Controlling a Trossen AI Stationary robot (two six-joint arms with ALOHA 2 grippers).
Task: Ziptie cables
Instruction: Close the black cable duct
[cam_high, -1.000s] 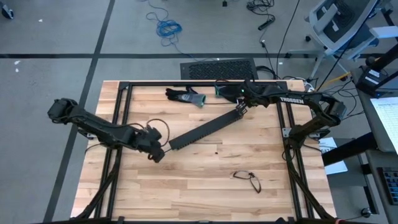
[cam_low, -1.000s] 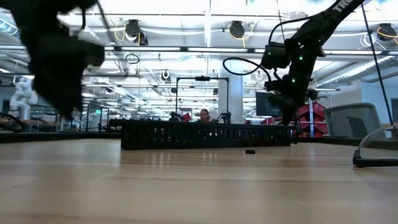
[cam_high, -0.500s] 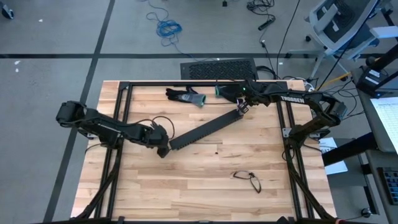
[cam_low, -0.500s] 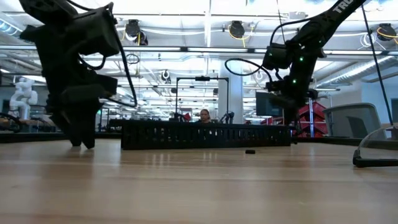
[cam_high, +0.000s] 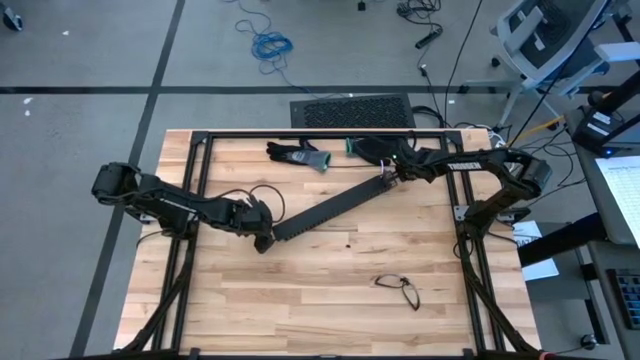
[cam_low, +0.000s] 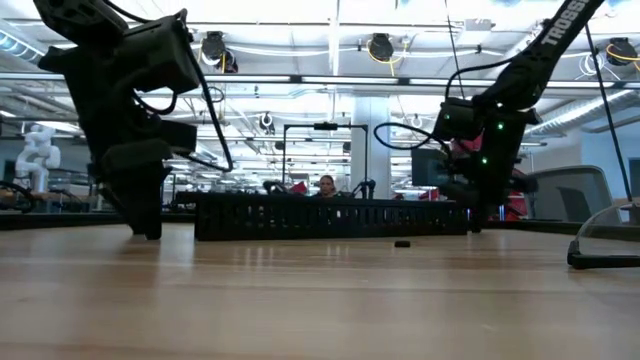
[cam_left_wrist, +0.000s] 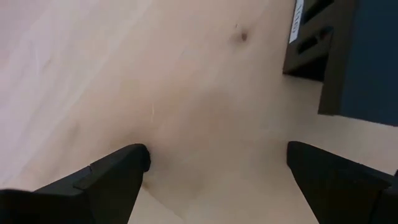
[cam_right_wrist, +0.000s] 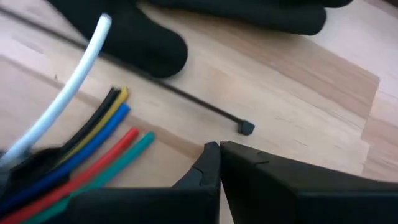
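Cables lie fanned on the counter at the far end of the duct, beside a black zip tie and glove. Right hand, fingers together, hovers just over them; left hand, fingers apart, stands at the duct's near end. The right hand should part before picking up the tie.

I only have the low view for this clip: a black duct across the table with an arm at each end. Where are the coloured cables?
Observer: The cables lie on the table at the duct end nearest the right tool.
Reviewer: Is it gripping them?
Observer: No. The right tool is shut on nothing, and a black zip tie lies loose beside the cables.
Reviewer: And the left tool?
Observer: The left tool is open over bare wood at the duct's other end.
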